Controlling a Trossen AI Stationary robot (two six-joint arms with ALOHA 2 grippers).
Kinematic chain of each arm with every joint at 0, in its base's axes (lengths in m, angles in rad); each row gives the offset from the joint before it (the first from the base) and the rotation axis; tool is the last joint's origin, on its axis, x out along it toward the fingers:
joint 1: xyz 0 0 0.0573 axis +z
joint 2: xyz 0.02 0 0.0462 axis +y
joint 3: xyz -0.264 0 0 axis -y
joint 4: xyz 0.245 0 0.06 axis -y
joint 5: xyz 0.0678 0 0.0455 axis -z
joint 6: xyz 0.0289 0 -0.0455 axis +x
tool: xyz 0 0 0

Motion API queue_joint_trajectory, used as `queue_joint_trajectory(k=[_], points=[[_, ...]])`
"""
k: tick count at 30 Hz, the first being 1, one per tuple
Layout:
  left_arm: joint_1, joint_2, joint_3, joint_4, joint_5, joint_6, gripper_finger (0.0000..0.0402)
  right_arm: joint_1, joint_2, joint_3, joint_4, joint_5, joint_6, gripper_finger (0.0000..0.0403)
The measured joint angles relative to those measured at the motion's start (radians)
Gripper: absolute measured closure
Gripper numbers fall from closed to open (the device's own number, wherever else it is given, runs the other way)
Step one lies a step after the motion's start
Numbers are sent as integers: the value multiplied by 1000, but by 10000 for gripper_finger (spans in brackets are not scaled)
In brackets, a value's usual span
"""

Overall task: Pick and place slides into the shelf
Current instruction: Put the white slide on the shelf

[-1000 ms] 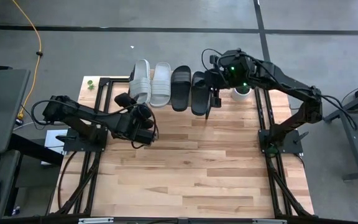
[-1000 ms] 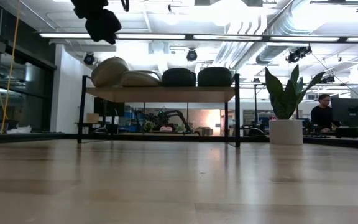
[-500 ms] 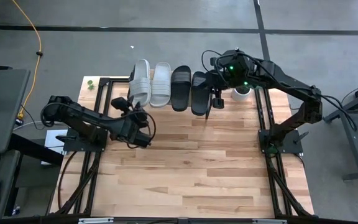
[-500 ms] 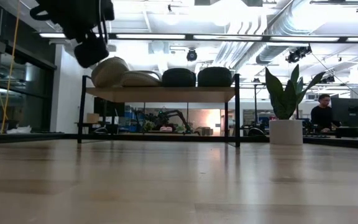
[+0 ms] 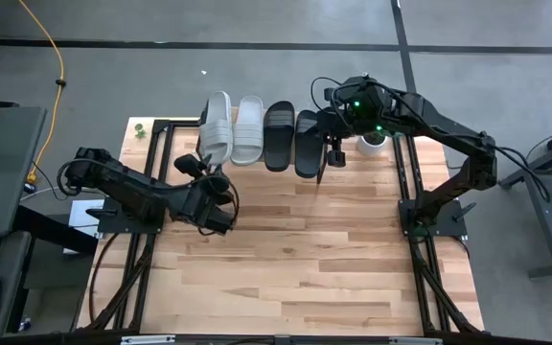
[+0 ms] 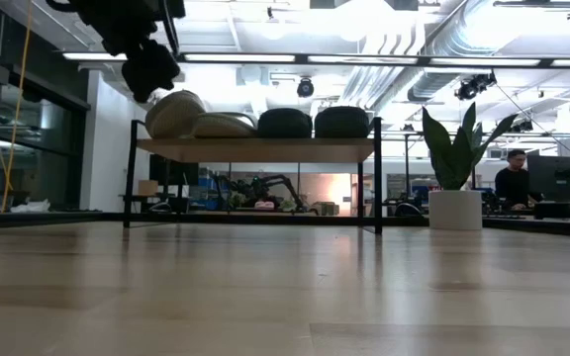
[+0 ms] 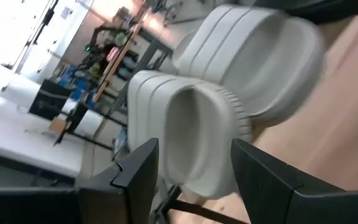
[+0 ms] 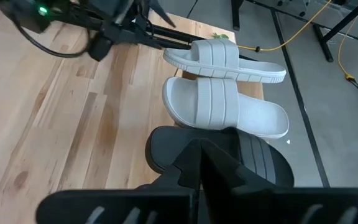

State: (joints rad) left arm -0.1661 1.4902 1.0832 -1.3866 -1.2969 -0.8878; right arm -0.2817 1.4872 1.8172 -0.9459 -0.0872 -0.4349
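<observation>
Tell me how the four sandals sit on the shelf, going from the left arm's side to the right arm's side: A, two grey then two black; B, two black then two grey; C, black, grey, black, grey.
A: in the overhead view the two grey sandals lie nearer the left arm, and the two black sandals nearer the right arm.

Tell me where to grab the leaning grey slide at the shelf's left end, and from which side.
Probably pinch the wide strap of the leaning grey slide, coming from the open table side with the left gripper: its arched opening faces that way, leaving room for one finger underneath.
</observation>
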Motion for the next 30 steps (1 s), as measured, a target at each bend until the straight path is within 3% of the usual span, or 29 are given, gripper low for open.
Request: queue_joint_trajectory(k=[17,24,30], points=[[-37,0,0,60,8,-26,213,0,0,0,-8,-41,-3,402],[-37,-1,-65,121,52,-29,213,0,0,0,-17,-41,-4,402],[-37,-1,-99,142,27,-59,213,0,0,0,-23,-40,-11,402]])
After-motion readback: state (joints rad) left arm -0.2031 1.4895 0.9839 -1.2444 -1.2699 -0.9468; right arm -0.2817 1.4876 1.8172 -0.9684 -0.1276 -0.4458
